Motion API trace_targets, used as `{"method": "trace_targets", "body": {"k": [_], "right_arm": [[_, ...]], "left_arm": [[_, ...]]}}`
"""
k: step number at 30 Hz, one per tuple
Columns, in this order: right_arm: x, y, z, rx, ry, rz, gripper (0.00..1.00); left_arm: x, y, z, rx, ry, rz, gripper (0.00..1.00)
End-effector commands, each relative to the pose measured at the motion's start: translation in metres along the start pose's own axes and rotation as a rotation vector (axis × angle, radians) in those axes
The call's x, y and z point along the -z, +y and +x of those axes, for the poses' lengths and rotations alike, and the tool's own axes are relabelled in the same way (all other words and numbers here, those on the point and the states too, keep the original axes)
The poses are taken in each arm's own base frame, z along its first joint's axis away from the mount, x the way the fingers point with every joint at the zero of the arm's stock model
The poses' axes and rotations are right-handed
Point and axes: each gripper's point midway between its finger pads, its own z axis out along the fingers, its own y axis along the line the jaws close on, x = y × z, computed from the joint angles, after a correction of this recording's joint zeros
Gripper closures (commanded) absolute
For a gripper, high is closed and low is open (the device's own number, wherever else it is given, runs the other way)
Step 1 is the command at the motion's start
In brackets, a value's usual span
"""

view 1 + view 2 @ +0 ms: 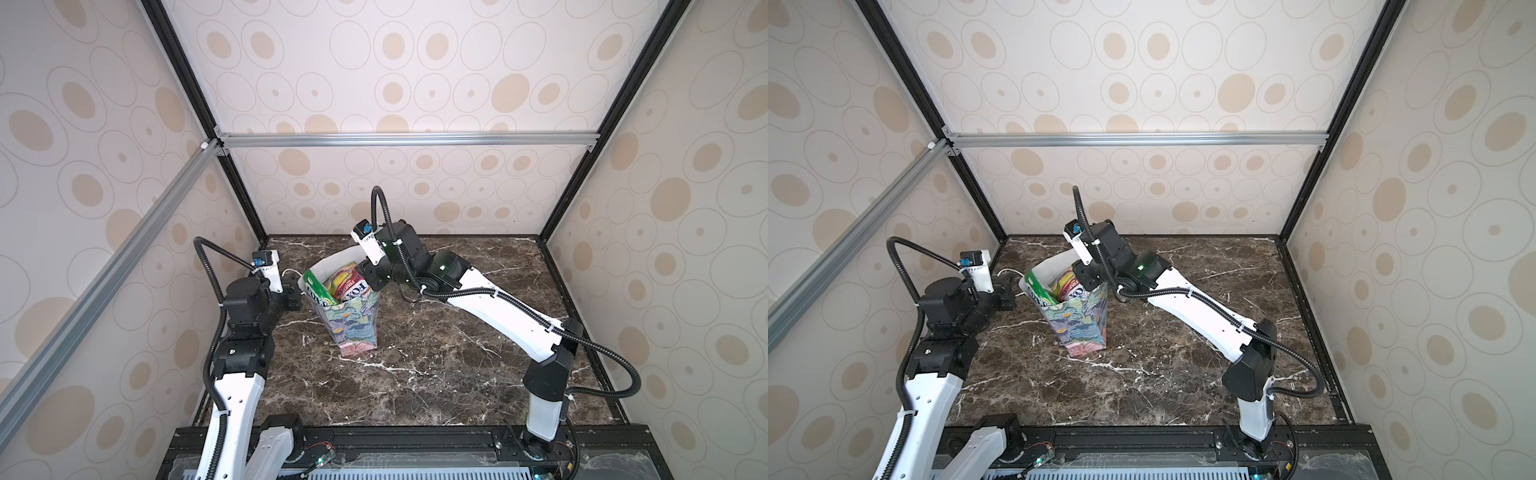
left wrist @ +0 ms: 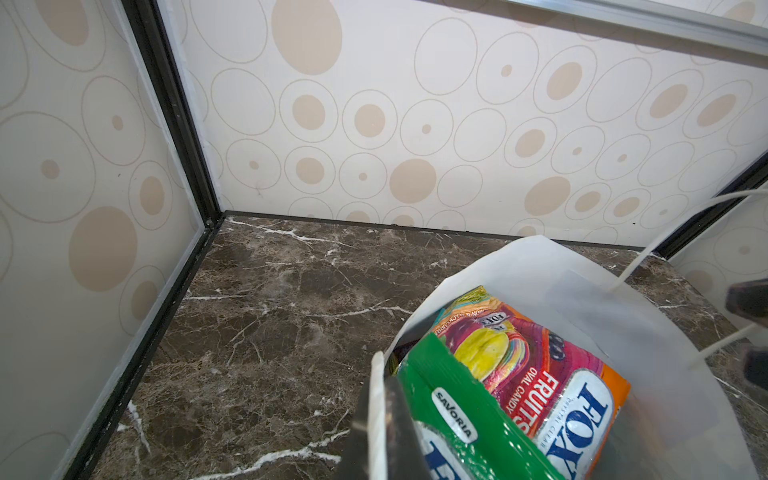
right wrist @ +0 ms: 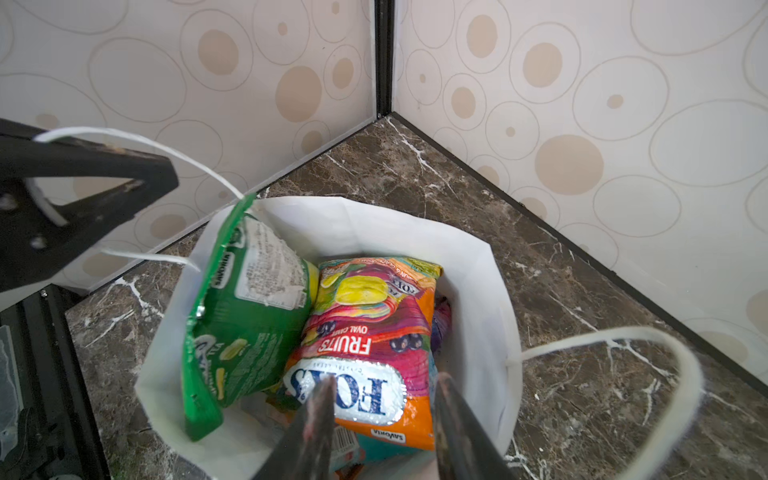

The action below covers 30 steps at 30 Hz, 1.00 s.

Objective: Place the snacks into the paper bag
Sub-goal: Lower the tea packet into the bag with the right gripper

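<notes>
Fruits packet (image 3: pixel 365 332) lies, apparently loose, beneath 2 parted right fingers (image 3: pixel 313 419).

The right pincer (image 3: pixel 384 380), jaws apart, hangs over the paper bag (image 3: pixel 478 291) containing a fruit packet (image 3: pixel 365 328) and green packet (image 3: pixel 249 320).

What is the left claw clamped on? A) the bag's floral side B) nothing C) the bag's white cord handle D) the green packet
C: in the right wrist view the left claw is shut on the white cord handle of the paper bag.

open tabletop (image 1: pixel 457 353) around paper bag (image 1: pixel 353 322), snacks (image 3: pixel 365 332) filling its mouth
</notes>
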Motion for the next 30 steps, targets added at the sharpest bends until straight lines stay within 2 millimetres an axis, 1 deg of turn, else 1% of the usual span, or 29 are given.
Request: {"method": "trace_targets", "body": {"k": [1, 3, 4, 5, 6, 8, 10, 15, 21, 22, 24, 26, 27, 29, 30], "right_arm": [[0.010, 0.031, -0.024, 0.047, -0.060, -0.080, 0.54], [0.002, 0.047, -0.027, 0.023, -0.051, -0.159, 0.48], [-0.003, 0.053, -0.026, 0.015, -0.040, -0.186, 0.47], [-0.012, 0.060, -0.021, 0.017, -0.021, -0.200, 0.47], [-0.012, 0.064, -0.028, 0.019, -0.033, -0.211, 0.46], [-0.025, 0.074, -0.019, 0.023, 0.006, -0.240, 0.46], [-0.033, 0.078, -0.012, 0.019, 0.038, -0.254, 0.46], [-0.050, 0.082, 0.007, 0.004, 0.091, -0.265, 0.45], [-0.065, 0.090, 0.018, -0.027, 0.118, -0.298, 0.45], [-0.068, 0.092, 0.020, -0.035, 0.122, -0.308, 0.47], [-0.074, 0.095, 0.023, -0.043, 0.127, -0.319, 0.56], [-0.078, 0.095, 0.024, -0.049, 0.129, -0.313, 0.73], [-0.079, 0.095, 0.022, -0.051, 0.124, -0.313, 0.84], [-0.078, 0.098, 0.017, -0.055, 0.106, -0.326, 0.99], [-0.077, 0.097, 0.012, -0.057, 0.093, -0.329, 1.00]], "left_arm": [[0.002, 0.000, -0.008, -0.010, -0.027, -0.001, 1.00], [0.002, 0.000, -0.008, -0.010, -0.029, -0.002, 1.00], [0.003, 0.001, -0.008, -0.010, -0.027, -0.003, 1.00], [0.003, 0.001, -0.009, -0.013, -0.030, -0.005, 1.00], [0.003, 0.001, -0.009, -0.012, -0.030, -0.006, 1.00], [0.003, 0.001, -0.009, -0.012, -0.032, -0.004, 1.00], [0.003, 0.001, -0.008, -0.012, -0.030, -0.004, 1.00], [0.004, 0.000, -0.009, -0.013, -0.032, -0.004, 1.00], [0.003, 0.001, -0.009, -0.012, -0.031, -0.004, 1.00], [0.003, 0.001, -0.009, -0.013, -0.032, -0.004, 1.00], [0.003, 0.001, -0.009, -0.012, -0.032, -0.004, 1.00], [0.004, 0.000, -0.009, -0.012, -0.032, -0.003, 1.00], [0.003, 0.000, -0.008, -0.013, -0.031, -0.004, 1.00], [0.003, 0.001, -0.008, -0.012, -0.030, -0.004, 1.00], [0.003, 0.000, -0.008, -0.012, -0.030, -0.003, 1.00]]}}
